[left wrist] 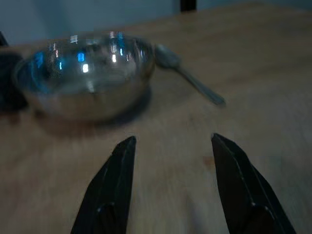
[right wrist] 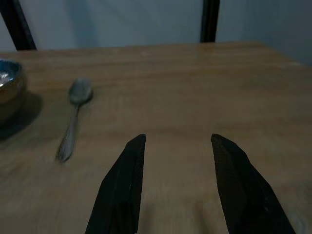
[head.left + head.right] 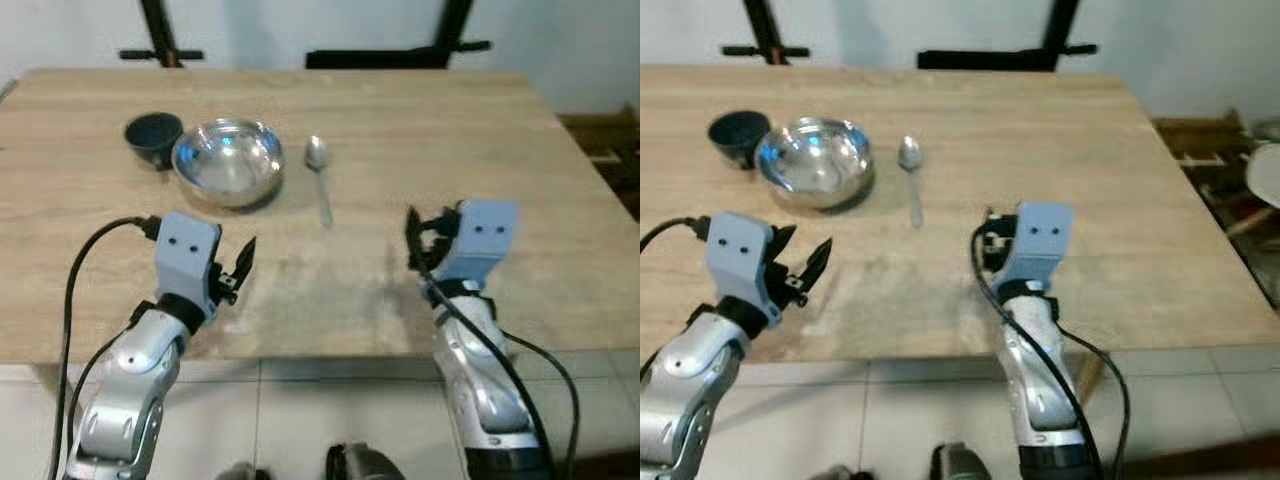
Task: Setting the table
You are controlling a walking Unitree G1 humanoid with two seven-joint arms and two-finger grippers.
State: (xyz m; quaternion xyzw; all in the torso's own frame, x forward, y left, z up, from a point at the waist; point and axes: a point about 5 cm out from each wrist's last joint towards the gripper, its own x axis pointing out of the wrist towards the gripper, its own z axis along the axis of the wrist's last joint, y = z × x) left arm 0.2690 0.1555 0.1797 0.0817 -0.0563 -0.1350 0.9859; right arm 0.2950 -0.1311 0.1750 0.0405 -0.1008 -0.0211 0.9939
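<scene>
**Bowl, cup and spoon laid out; both grippers empty**

Left eye view: one steel bowl [image 3: 227, 162], one dark cup [image 3: 153, 138] and one spoon [image 3: 320, 177] sit on the far left half of the wooden surface [image 3: 480, 130]. No brand, label or writing can be read on any of them. The cup stands just beside the bowl on its left, touching or nearly so; the spoon lies just beside the bowl on its right, apart from it, with its round end pointing away from the robot and its handle pointing back toward the near edge.

The left gripper [image 3: 240, 262] hangs above the near edge of the surface, in front of the bowl, its jaws parted and holding nothing. From the left wrist view the two black fingers [image 1: 113, 185] point at the bowl with bare wood between them.

The right gripper [image 3: 413, 238] is raised above the near middle of the surface, well apart from the spoon. Its jaws are also spread and empty; in the right wrist view the fingers [image 2: 234, 180] frame bare wood, with the spoon off to one side.

Behind the far edge stand two black chair frames [image 3: 400, 50].
</scene>
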